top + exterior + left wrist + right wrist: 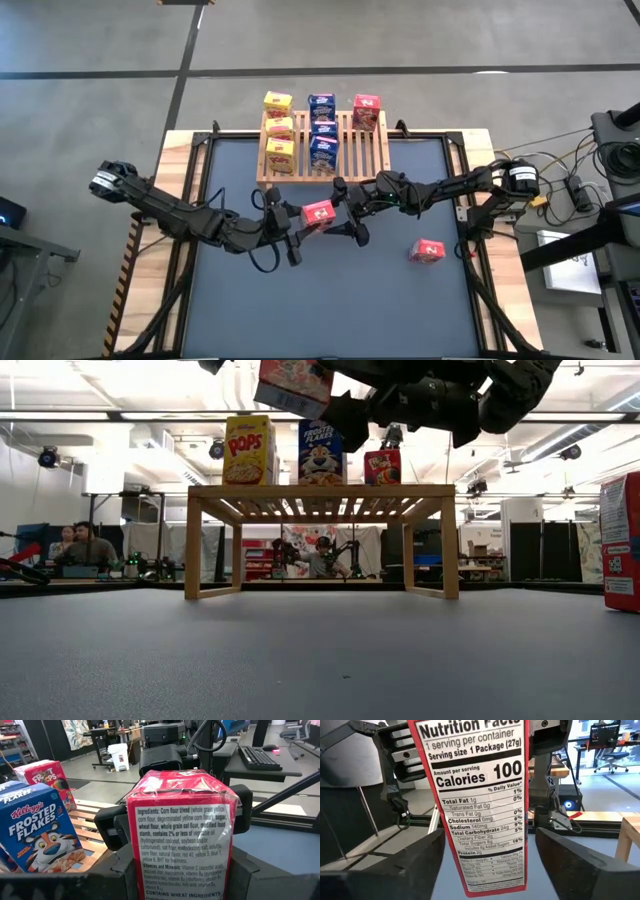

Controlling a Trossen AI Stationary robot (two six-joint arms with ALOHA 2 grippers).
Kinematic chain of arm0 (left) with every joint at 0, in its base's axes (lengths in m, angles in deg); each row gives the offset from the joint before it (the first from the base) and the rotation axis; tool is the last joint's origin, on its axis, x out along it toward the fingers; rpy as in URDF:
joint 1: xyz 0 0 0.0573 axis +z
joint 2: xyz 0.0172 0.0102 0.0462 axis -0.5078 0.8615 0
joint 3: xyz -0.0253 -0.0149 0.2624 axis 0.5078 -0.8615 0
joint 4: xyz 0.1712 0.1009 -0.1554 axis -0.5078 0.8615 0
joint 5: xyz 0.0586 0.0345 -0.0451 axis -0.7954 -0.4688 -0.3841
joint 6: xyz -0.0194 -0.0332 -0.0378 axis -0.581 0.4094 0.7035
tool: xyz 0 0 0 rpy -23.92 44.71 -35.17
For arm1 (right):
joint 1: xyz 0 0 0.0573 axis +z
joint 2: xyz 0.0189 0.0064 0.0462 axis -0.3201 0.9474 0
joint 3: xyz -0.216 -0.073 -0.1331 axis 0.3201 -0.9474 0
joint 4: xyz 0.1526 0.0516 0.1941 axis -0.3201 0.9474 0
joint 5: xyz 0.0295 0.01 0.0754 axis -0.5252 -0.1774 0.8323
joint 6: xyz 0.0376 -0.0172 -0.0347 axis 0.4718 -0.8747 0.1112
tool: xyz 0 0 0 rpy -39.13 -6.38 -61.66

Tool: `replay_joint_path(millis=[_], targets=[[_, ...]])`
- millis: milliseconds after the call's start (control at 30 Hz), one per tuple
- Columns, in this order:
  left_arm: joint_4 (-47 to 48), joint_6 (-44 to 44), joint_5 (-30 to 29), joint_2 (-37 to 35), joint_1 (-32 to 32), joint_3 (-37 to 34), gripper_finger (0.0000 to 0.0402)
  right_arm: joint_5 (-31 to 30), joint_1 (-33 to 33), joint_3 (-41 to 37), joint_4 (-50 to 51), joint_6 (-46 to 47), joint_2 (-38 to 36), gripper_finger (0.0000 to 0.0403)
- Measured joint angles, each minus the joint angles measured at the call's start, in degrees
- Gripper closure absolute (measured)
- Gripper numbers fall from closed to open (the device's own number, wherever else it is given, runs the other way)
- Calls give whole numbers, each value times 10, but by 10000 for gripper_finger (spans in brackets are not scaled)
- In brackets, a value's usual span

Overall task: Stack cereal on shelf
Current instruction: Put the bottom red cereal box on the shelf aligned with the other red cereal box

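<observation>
Holding item: red box (318,213), airborne above the table (330,300) just in front of the shelf (350,150), pinched by the left gripper (304,222) across its broad faces, ingredients panel facing that wrist. Right gripper (345,212): fingers spread wide to either side of the same box, nutrition panel square to its camera, no contact apparent. Shelf stock: yellow boxes (279,128), three in a column at the left end; blue boxes (322,130), three in the middle column; one shelved red box (366,108) at the far end of the right column, bare slats in front of it. Loose stock: spare red box (428,250), upright on the table to the right, well apart from both arms. Step judged: mid-air handover, left to right, ahead of placing in the red column. Handling notes: centre the right fingers on the box's broad faces and close fully before the left lets go; light cardboard, so squeeze gently to avoid denting; keep the box upright so it lands flat on the slats; approach the right column from the front, clear of the shelved red box and the blue neighbours, which would tip easily if nudged
</observation>
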State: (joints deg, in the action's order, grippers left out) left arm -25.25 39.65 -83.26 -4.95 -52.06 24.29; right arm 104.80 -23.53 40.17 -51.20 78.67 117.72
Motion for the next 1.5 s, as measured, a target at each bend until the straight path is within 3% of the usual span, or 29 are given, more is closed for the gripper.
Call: replay_joint_path(millis=[267, 533, 800, 967, 1200, 1400, 1500], targets=[[0, 0, 1, 0, 0, 0, 233, 5, 0, 0, 0, -5, 0, 193], [0, 6, 1, 0, 0, 0, 226, 7, 0, 0, 0, -5, 0, 207], [1, 6, 16, -2, -1, 0, 147, 6, -1, -1, 1, -6, -1, 209], [59, 7, 16, -29, -12, 16, 105, 6, -11, -1, 14, -9, -17, 209], [150, 50, 7, -94, -38, 14, 101, 1, -29, -1, 143, -47, -97, 209], [162, 65, -4, -112, -58, -5, 115, -124, -34, -1, 305, -139, -235, 209], [160, 63, -12, -123, -66, -18, 121, -149, -57, -7, 358, -160, -293, 209]])
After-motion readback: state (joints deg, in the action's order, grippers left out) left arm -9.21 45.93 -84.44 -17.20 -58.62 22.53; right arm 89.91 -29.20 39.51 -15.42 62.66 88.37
